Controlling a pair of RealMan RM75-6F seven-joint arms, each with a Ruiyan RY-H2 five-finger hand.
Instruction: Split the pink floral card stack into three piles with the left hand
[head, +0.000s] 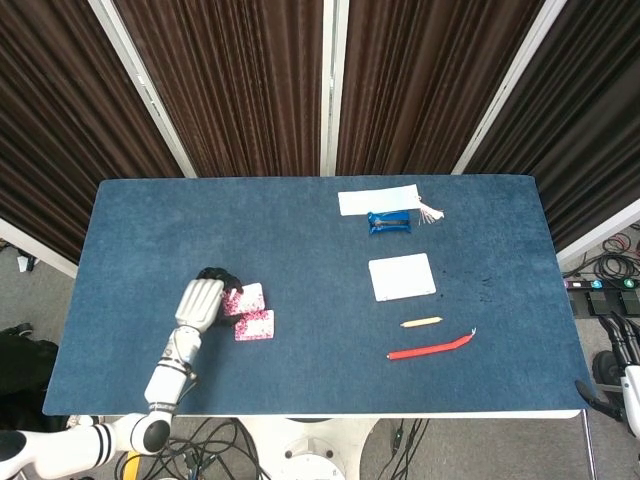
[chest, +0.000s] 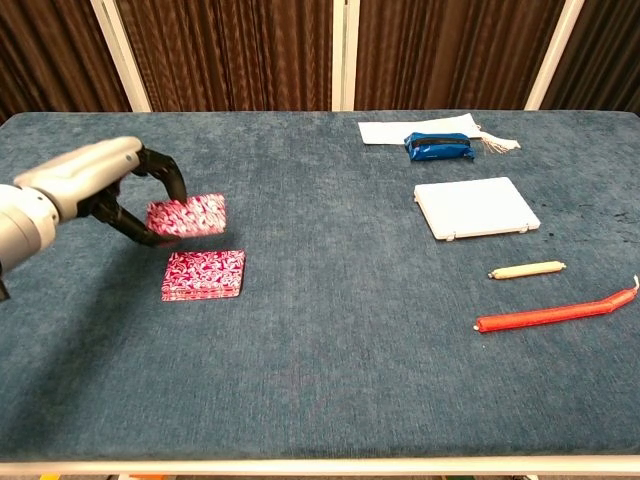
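Pink floral cards (chest: 186, 216) above stack (chest: 204, 275)

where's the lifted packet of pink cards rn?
Chest view, left side: the lifted packet is held by the left robot hand in the air, just above and behind the remaining pink stack on the table.

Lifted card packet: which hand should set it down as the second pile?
Left. The left hand already holds the lifted packet above the remaining stack; the right hand shows only at the right edge of the head view.

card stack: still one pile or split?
Split. The left hand holds a lifted packet of cards above the remaining pile on the table.
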